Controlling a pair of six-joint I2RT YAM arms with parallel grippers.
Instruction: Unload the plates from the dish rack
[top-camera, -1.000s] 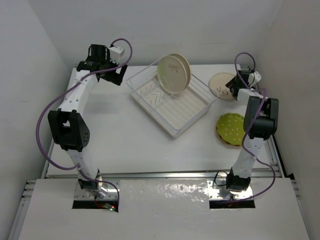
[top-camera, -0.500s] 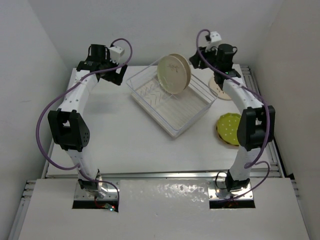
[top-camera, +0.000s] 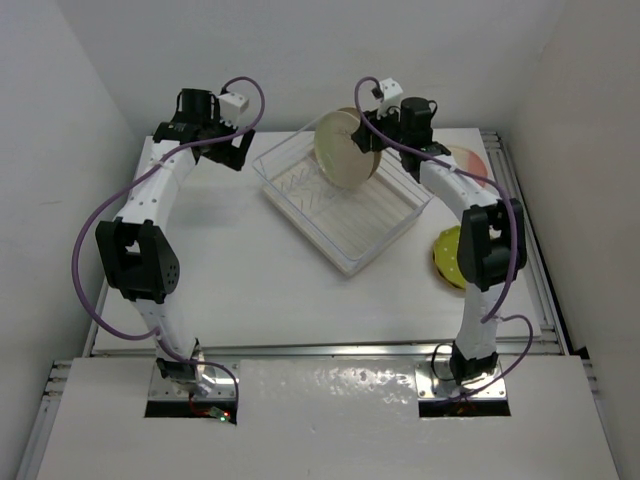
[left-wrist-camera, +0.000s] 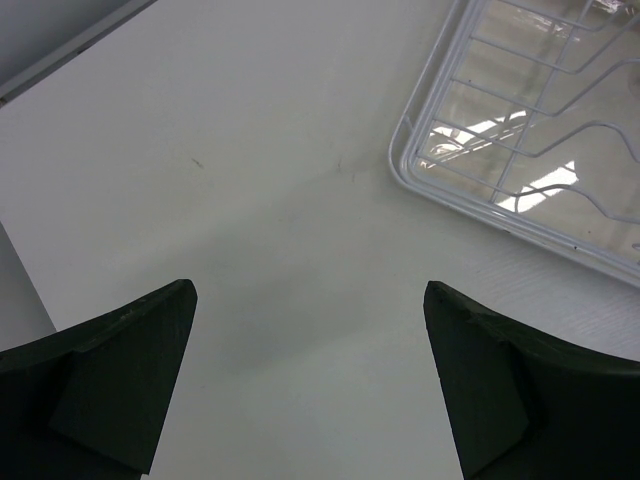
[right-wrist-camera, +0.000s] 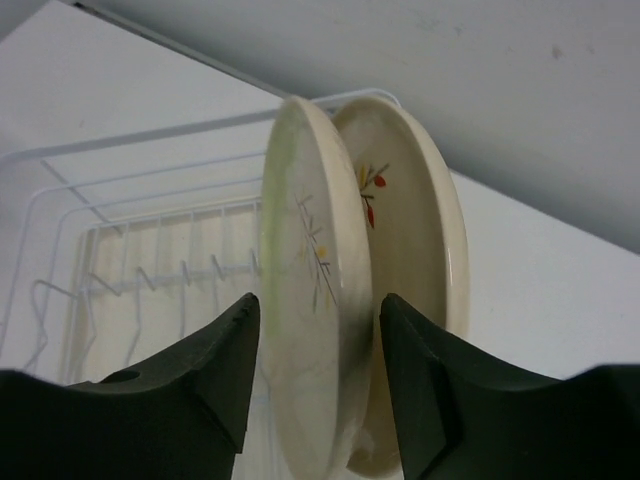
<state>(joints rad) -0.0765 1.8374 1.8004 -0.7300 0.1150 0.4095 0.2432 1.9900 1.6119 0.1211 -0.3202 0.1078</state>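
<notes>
The dish rack (top-camera: 370, 215) sits skewed at the middle of the table (top-camera: 240, 250), one corner pointing to 12 o'clock in the overhead view. Two plates stand on edge in it near that corner, face to face and close together. The front plate (right-wrist-camera: 300, 220) is cream with a green tinge and a thin sprig drawn on it. The rear plate (right-wrist-camera: 410, 230) is cream with small red leaves.

The right gripper (right-wrist-camera: 318, 302) hangs at about 1 o'clock of the pair, up against their top edge. In its wrist view its jaws stand spread, one dark finger (right-wrist-camera: 205, 370) at 9 o'clock of the front plate's rim and the other at 3 o'clock. The rim fills most of the gap (whether either pad touches it cannot be made out).

Two more plates lie flat on the table outside the rack. A pale plate (top-camera: 470, 158) lies at 2 o'clock of the rack. A yellow-green plate (top-camera: 447, 255) lies at 4 o'clock, partly hidden behind the right arm (top-camera: 488, 250).

The left gripper (left-wrist-camera: 308, 290) hovers at 10 o'clock of the rack, near its corner. Its jaws are spread wide with only bare table between them. The rack's white wire rim shows at 2 o'clock in that wrist view.
</notes>
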